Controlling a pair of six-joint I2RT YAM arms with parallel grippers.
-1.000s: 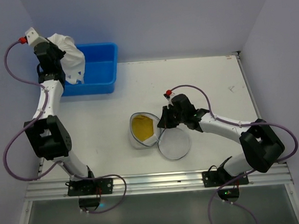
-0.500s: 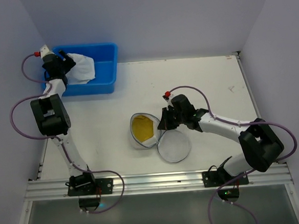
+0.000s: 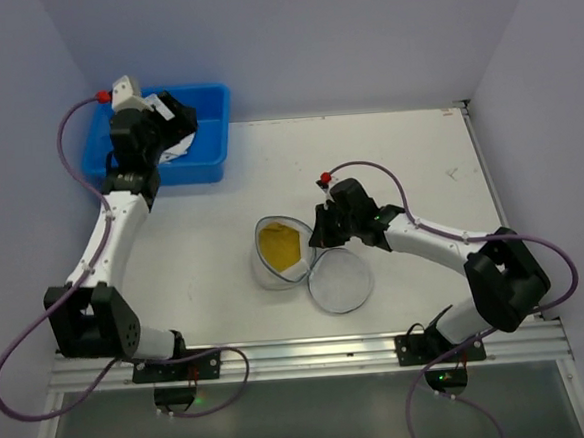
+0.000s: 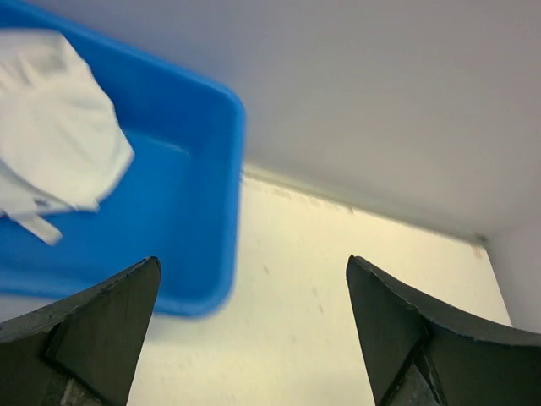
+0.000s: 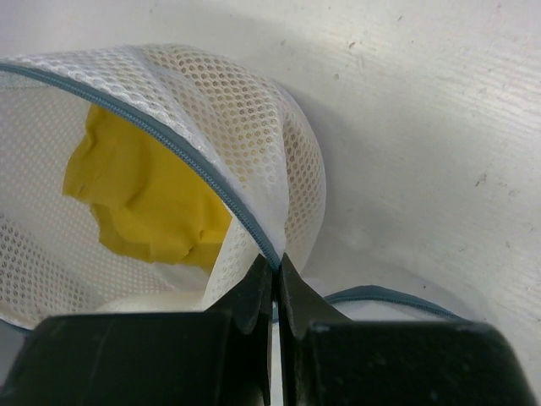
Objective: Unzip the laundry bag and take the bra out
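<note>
Two pairs of fingers to check. Your right fingers (image 5: 254,298) are pinched tight on the laundry bag (image 5: 279,161), gripping the mesh right at its grey-blue zipper line (image 5: 245,233). That bag lies unzipped in the middle of the counter (image 3: 418,160), mouth gaping, with its round lid flap (image 3: 338,281) folded down flat beside it. A yellow cloth (image 5: 144,199) sits inside. Your left fingers (image 4: 93,334) are spread wide with nothing between them, poised over the blue tub (image 4: 224,169) at the counter's far left corner. The white bra (image 4: 51,127) lies loose in that tub, well apart from the bag. Small dark marks on its strap end are too blurred to read.
</note>
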